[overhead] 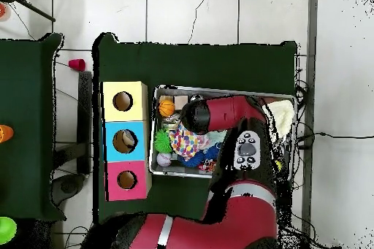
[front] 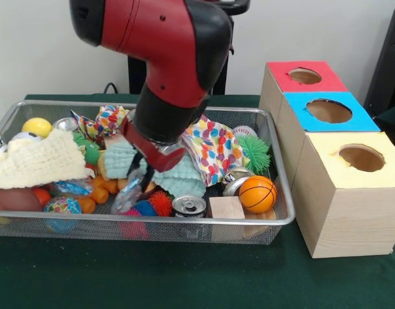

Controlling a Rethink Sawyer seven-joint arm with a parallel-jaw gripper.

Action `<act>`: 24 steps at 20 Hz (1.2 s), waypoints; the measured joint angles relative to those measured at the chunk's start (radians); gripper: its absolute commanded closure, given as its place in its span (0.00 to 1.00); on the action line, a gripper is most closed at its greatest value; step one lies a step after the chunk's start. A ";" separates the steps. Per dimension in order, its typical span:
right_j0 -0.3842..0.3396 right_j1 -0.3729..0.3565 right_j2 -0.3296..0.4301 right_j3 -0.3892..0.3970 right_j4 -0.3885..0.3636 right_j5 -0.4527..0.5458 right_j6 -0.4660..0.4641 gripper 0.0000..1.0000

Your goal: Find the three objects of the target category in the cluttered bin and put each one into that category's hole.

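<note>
A: Start at the left of the front view. What is there?

B: The bin [front: 278, 219] sits on the green desk [front: 152, 277]. At its left end lie a yellow ball [front: 37, 126], a cream knitted cloth [front: 33, 164] and a brown football [front: 15, 199].

A: And the arm?

B: The red arm [front: 178, 58] comes down over the middle of the bin. Its end effector [front: 138, 175] is clenched on a see-through bottle [front: 127, 196], which hangs tilted just above the toys, beside a mint cloth [front: 178, 177].

A: Any other bottles?

B: I cannot make out another with any certainty in the clutter.

A: What lies to the right of the grasp?

B: A silver can [front: 189, 206] and a wooden block [front: 226, 207] stand against the near rim, with a confetti-patterned cloth [front: 213, 148] behind them, then an orange basketball [front: 257, 194] and a green spiky ball [front: 255, 153].

A: And the boxes?

B: Three stand just beside the bin's right end: the red-topped box [front: 278, 80] farthest, the blue-topped box [front: 300, 122] between, the yellow-topped box [front: 352, 206] nearest. The hole [front: 329, 111] in the blue top is well apart from the held bottle. In the overhead view that hole [overhead: 123, 141] has something pale inside.
</note>
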 measured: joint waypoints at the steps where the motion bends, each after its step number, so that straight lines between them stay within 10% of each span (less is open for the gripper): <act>1: -0.006 -0.019 0.017 0.018 0.015 -0.008 0.000 1.00; 24: 0.108 -0.261 0.077 0.258 0.200 -0.051 0.000 1.00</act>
